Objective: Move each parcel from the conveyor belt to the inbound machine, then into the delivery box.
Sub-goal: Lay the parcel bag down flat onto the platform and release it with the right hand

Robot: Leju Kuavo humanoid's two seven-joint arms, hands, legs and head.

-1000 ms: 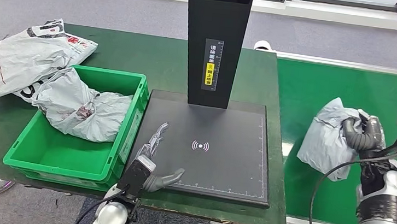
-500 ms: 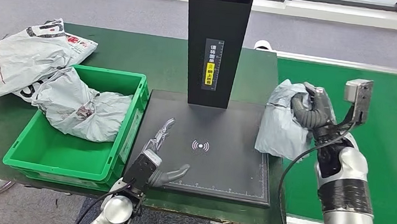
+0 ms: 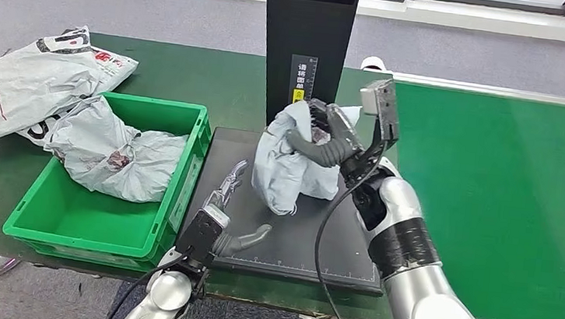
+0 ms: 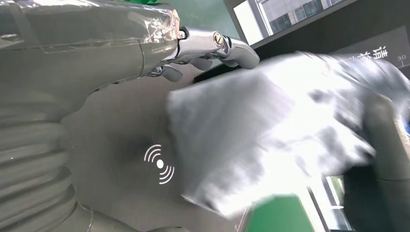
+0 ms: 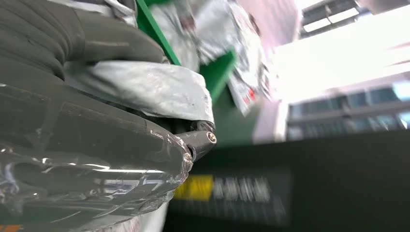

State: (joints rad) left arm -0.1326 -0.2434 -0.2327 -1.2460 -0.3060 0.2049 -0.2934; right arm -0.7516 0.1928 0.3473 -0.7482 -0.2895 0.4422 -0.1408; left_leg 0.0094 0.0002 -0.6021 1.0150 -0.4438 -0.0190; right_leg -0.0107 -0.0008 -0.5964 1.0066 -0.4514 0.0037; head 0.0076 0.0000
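My right hand [image 3: 327,138] grips a crumpled grey parcel [image 3: 287,164] and holds it above the black plate of the inbound machine [image 3: 338,235], in front of its black column [image 3: 307,29]. The left wrist view shows the same parcel [image 4: 261,140] hanging over the plate's white scan mark [image 4: 159,164]. In the right wrist view the parcel [image 5: 145,87] is between the hand's thumb and fingers. My left hand [image 3: 223,216] hovers open above the plate's near left corner, fingers spread, holding nothing. The green delivery box [image 3: 63,216] to the left holds a grey parcel [image 3: 120,152].
The green conveyor belt [image 3: 510,197] runs along the right. More grey-white parcels [image 3: 29,76] lie on the dark green table [image 3: 193,80] behind the box. The table's front edge is near my left arm.
My right arm has carried the grey parcel leftward from the conveyor belt to above the machine's plate. My left hand has barely moved.
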